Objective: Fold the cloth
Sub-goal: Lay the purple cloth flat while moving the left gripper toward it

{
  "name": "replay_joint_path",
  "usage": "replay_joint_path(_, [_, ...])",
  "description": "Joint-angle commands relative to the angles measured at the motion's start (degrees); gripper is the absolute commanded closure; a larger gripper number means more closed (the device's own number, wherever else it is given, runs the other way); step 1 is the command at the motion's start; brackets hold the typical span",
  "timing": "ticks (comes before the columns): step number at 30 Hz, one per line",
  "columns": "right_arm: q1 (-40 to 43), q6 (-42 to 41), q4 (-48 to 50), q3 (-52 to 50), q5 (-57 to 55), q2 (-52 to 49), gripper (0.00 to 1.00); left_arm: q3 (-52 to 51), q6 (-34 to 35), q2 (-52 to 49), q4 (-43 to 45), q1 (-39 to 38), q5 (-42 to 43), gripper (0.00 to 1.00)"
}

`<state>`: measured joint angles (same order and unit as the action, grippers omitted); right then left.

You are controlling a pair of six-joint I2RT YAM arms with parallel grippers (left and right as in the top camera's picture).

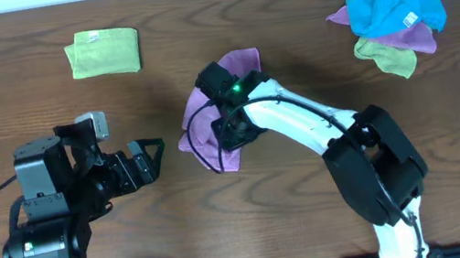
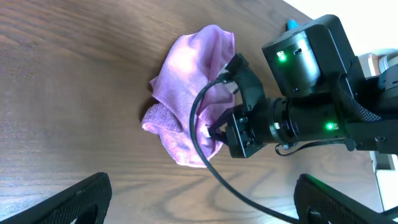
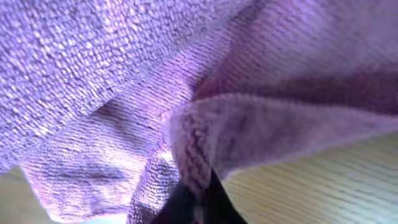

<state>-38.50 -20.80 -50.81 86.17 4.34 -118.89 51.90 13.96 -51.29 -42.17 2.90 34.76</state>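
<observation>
The lilac cloth (image 1: 210,118) lies crumpled in the middle of the table, also in the left wrist view (image 2: 186,81) and filling the right wrist view (image 3: 155,81). My right gripper (image 1: 232,129) is down on the cloth and shut on a fold of its edge (image 3: 196,205). My left gripper (image 1: 153,155) is open and empty, hovering left of the cloth; its two fingers (image 2: 199,199) frame bare table.
A folded green cloth (image 1: 103,53) lies at the back left. A pile of a bright blue cloth (image 1: 395,3), a second purple cloth (image 1: 414,37) and a green one (image 1: 385,56) sits at the back right. The right arm's cable (image 2: 205,155) hangs near the cloth.
</observation>
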Motion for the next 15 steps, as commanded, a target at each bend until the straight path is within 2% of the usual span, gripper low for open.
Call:
replay_joint_path(1, [-0.15, -0.2, -1.01, 0.13, -1.66, 0.81, 0.99, 1.07, 0.44, -0.09, -0.26, 0.09, 1.05, 0.05])
replay_joint_path(8, [-0.13, -1.36, -7.8, 0.13, -11.13, 5.7, 0.99, 0.98, 0.81, -0.31, -0.66, 0.09, 1.03, 0.05])
replay_joint_path(15, [1.4, -3.82, -11.89, 0.13, -19.96, 10.75, 0.98, 0.7, 9.35, -5.27, -0.7, 0.07, 1.07, 0.05])
